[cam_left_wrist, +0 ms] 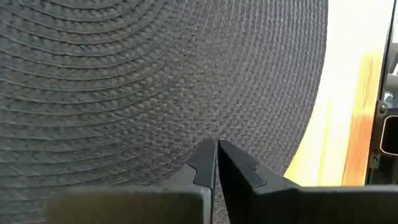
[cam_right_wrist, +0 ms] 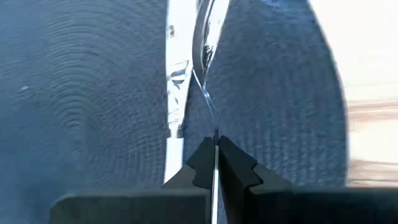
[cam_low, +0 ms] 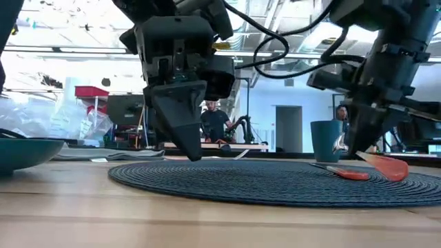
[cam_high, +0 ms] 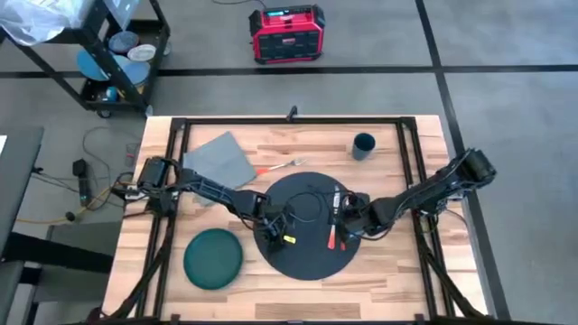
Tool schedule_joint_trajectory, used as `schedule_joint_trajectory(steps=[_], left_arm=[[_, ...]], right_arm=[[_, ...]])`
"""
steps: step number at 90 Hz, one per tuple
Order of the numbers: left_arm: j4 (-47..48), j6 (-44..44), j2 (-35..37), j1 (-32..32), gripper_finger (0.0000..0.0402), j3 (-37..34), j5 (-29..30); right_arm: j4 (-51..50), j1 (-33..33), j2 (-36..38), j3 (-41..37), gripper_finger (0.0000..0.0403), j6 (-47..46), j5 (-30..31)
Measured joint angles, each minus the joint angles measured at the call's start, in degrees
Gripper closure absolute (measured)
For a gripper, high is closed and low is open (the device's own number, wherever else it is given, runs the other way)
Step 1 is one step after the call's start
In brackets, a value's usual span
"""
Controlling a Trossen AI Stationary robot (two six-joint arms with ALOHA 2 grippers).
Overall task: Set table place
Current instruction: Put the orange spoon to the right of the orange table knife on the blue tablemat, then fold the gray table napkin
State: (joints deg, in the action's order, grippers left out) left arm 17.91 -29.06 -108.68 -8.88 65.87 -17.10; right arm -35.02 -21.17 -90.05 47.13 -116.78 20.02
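Right gripper (cam_right_wrist: 216, 144) pinches a spoon (cam_right_wrist: 204, 43) over the place (cam_high: 307, 257) — left gripper (cam_left_wrist: 216, 144) jaws pressed together.

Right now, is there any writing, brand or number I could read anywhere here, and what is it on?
None can be read.
The red box on the floor beyond the table has a small lit panel, too small to read.
The mat, green plate and cup show no writing.

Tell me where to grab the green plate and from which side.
Grip the green plate by its upturned rim, from straight above, one finger inside and one outside. It sits flat on the table, and the low view shows the rim rising clear.
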Motion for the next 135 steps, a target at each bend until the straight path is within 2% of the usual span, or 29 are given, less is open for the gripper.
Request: schedule_joint_trajectory(steps=[22,54,87,100,113,135], left_arm=[[1.3,2.2,0.0,0.0,0.0401,0.0,-0.1],[2.4,3.2,0.0,0.0,0.0401,0.0,-0.1],[2.6,3.3,0.0,0.0,0.0401,0.0,-0.3],[4.7,4.8,0.2,0.0,0.0401,0.0,-1.6],[7.8,5.7,1.9,0.0,0.0401,-0.1,-2.0],[13.7,3.6,9.7,-0.2,0.0401,-0.1,-1.9]], right_arm=[[-1.5,0.8,0.0,0.0,0.0399,-0.6,0.0],[-1.5,1.5,0.0,0.0,0.0334,0.2,-0.1],[-2.2,1.0,0.1,0.0,0.0330,1.0,0.3],[-4.7,-0.6,2.7,2.2,0.0330,7.2,5.0],[-7.6,-1.9,8.2,6.1,0.0330,19.5,11.8],[-7.9,-2.3,17.9,10.4,0.0330,38.8,12.0]])
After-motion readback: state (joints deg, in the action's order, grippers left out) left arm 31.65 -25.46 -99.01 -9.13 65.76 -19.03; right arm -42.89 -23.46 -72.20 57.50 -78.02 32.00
